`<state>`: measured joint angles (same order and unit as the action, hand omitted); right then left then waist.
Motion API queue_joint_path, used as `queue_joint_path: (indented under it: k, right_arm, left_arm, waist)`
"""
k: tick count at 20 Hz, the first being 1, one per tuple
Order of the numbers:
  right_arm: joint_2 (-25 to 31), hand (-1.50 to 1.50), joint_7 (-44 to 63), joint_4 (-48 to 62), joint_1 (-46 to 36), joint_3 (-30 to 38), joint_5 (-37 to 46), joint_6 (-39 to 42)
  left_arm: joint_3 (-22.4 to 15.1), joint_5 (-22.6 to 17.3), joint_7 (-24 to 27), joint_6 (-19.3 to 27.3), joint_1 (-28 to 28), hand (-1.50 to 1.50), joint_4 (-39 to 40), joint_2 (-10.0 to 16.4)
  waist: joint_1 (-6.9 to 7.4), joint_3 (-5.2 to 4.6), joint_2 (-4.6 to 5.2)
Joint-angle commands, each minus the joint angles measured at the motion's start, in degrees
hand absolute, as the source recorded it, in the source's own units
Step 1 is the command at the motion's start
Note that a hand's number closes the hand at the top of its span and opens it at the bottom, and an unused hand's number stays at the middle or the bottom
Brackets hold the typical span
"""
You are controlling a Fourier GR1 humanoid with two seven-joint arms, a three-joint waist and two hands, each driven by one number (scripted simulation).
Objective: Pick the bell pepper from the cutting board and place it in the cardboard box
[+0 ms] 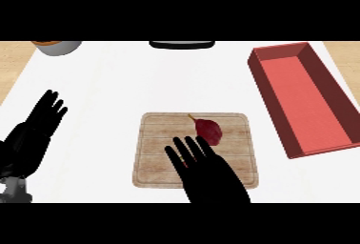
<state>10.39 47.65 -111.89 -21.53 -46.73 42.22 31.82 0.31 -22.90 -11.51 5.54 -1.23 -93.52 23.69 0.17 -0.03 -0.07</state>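
From my 1 head view I see 2 hands over a white bench (105, 86). The right hand (211, 174) comes in from the lower edge and lies over the near half of the wooden cutting board (158, 143). Its fingers are straight and spread apart, pointing away from me, and it holds nothing.

The bell pepper (209, 130), dark red with a thin stem pointing toward the far left, lies on the far half of the board, a little right of the board's middle. The tips of the right hand's fingers reach the pepper's near edge. I cannot tell whether they touch it or hang above it.

The left hand (32, 138) shows at the left edge, well apart from the board, resting open with its fingers straight and up.

The box (306, 102) is a long, open, red-looking container at the right of the bench, set at a slant beside the board and not touching it. Nothing shows inside it.

At the far left edge a grey bowl (57, 46) is partly in view, and a dark object (181, 44) sits at the far middle, too cut off for me to name.
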Motion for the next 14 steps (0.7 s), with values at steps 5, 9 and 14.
queue_joint_path:
  k: [5,9,14]
  right_arm:
    - [2.1,-1.50,-7.1,2.2,2.9,4.7,3.2,2.2]
    - [0.3,-1.50,-10.8,4.8,4.0,4.1,6.3,0.2]
    - [-0.8,-1.50,-12.1,0.9,4.3,4.6,8.4,3.0]
  left_arm:
    - [2.6,2.1,0.0,-3.2,-2.3,0.00,4.0,-1.2]
    - [3.4,2.7,2.4,-5.4,1.6,0.00,1.8,-3.0]
    - [4.2,4.5,-0.5,-3.9,-1.9,0.00,3.4,-4.6]
  waist:
    - [-0.21,0.04,0.09]
    - [-0.02,0.03,0.08]
    - [-0.27,0.03,0.06]
